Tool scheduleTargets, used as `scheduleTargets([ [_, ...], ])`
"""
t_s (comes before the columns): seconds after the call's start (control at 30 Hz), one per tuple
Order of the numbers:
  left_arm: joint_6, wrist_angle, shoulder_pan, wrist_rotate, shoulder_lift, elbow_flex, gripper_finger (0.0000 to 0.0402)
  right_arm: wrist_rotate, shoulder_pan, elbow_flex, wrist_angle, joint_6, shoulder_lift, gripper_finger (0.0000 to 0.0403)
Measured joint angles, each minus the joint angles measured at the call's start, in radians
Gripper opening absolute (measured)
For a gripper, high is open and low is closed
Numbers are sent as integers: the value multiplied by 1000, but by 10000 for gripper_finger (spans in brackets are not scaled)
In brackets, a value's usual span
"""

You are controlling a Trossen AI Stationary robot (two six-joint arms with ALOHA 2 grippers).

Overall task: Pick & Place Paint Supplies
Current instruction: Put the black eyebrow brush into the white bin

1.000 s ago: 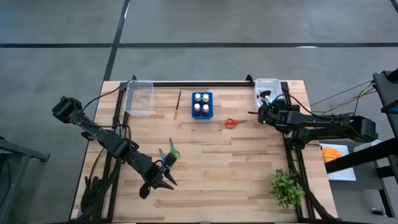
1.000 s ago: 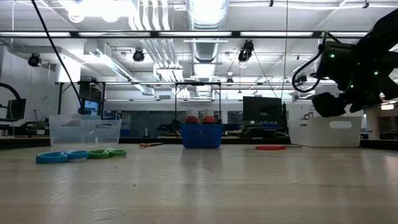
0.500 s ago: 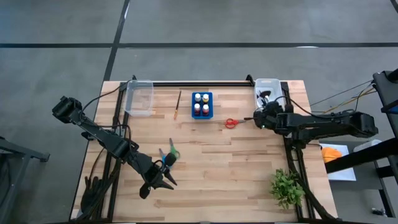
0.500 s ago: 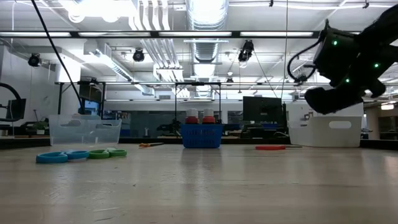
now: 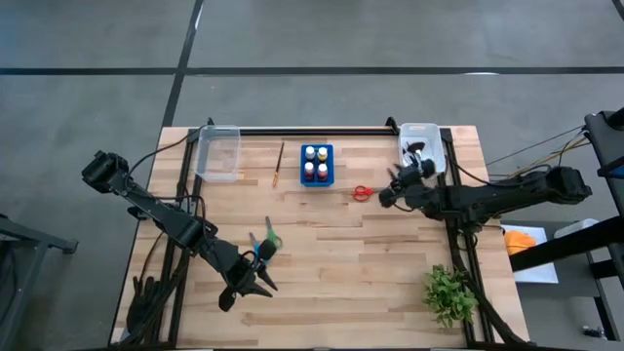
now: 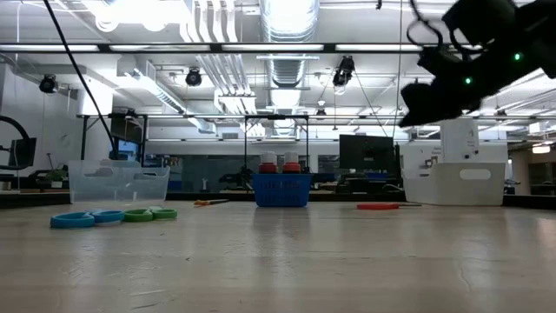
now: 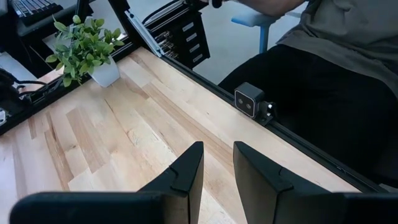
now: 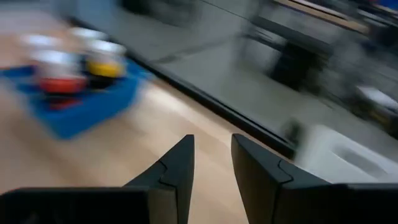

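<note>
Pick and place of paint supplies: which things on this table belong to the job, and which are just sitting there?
Job items:
- red scissors
- green scissors
- blue scissors
- brush
- paint bottles in the blue holder

Just there:
- plant
- clear bin
- white bin

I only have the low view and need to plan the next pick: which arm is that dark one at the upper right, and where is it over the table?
Observer: That is the right arm. From above, the right gripper is just beside the red scissors.
Operator: Carrying anything?
Observer: No, its wrist view shows nothing between its fingers.
Operator: And the left arm?
Observer: The left gripper waits near the table's front, close to the green scissors.
</note>
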Motion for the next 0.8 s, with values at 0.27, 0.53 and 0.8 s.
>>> scheduleTargets([
  [0.27,-22,-38,0,-4,0,0,95,-718,23,-12,299,-354,0,102],
  [0.53,-267,-226,0,-470,0,0,95,-1040,23,-13,375,-400,0,102],
  [0.8,-555,-385,130,-824,0,0,95,-1041,23,-13,378,-403,0,102],
])
